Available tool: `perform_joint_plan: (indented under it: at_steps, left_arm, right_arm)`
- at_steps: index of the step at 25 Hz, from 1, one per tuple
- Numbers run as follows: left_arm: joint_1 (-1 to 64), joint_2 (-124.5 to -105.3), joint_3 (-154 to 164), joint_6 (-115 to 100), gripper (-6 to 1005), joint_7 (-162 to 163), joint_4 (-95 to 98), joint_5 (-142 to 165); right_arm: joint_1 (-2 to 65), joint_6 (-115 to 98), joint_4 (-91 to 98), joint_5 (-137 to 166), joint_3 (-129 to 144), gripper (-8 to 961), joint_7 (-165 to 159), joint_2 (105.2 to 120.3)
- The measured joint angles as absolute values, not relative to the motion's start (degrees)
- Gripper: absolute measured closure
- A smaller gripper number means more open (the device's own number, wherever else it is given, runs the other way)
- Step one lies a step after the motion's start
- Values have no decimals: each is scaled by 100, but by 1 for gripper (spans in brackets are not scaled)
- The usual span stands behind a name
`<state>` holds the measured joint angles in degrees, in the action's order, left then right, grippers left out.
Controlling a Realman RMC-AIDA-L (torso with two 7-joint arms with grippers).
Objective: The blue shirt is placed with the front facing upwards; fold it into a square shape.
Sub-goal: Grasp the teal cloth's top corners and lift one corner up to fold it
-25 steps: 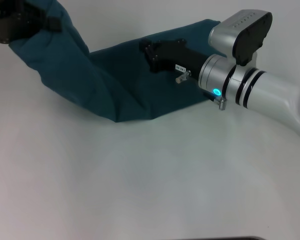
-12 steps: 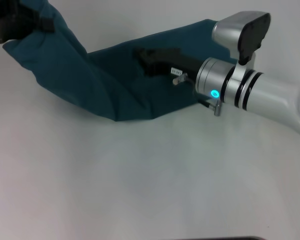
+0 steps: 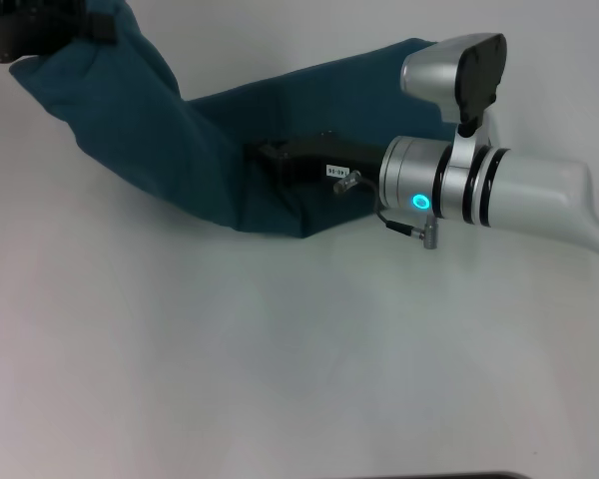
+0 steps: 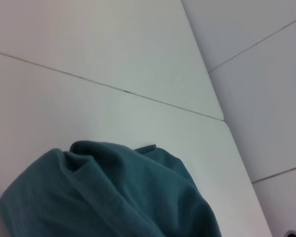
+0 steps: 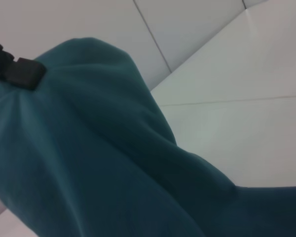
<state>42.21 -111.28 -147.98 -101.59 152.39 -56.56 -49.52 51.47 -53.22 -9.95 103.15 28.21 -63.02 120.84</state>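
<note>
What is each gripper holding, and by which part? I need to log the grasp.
The left gripper holds the blue shirt by a raised, bunched edge at the far left. The right gripper lies on the cloth; its hold cannot be told.

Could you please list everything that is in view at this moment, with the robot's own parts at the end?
Dark teal-blue cotton T-shirt: one, teal-blue, bunched across the far half of the table, its left end lifted off the surface.
White table: one, white, under the shirt and filling the near part of the head view.
Pale panelled surface with thin seams: pale grey, behind the shirt in both wrist views.
Left tool: one, black, at the far left, clamped on the raised end of the shirt.
Right tool: one, black on a silver arm, low over the shirt's near edge at the middle.
</note>
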Motion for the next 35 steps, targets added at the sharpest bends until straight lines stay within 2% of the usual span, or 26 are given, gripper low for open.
perform_joint_plan:
  at_steps: [11, 17, 24, 30, 35]
  left_arm:
    - [4220, -11152, -14801, -10256, 922, 15183, -5698, -5082]
    - [4218, -11182, -14801, -10276, 921, 15176, -5754, -5087]
    - [4161, -11139, -14857, -10231, 921, 15219, -5749, -5089]
    - [4173, -11130, -14869, -10221, 922, 15254, -5757, -5089]
    - [4187, -11141, -14866, -10278, 922, 15255, -5836, -5132]
  right_arm:
    - [5773, -4520, -1144, 10850, 2709, 953, -6213, 12152]
    - [5966, -4400, -1411, 10982, 2351, 953, -5801, 12129]
    - [5438, -4986, -1125, 11065, 2178, 953, -6018, 11997]
    - [5213, -5194, -694, 11071, 2209, 953, -6297, 12026]
    - [5367, -5039, -780, 11072, 2208, 953, -5911, 12087]
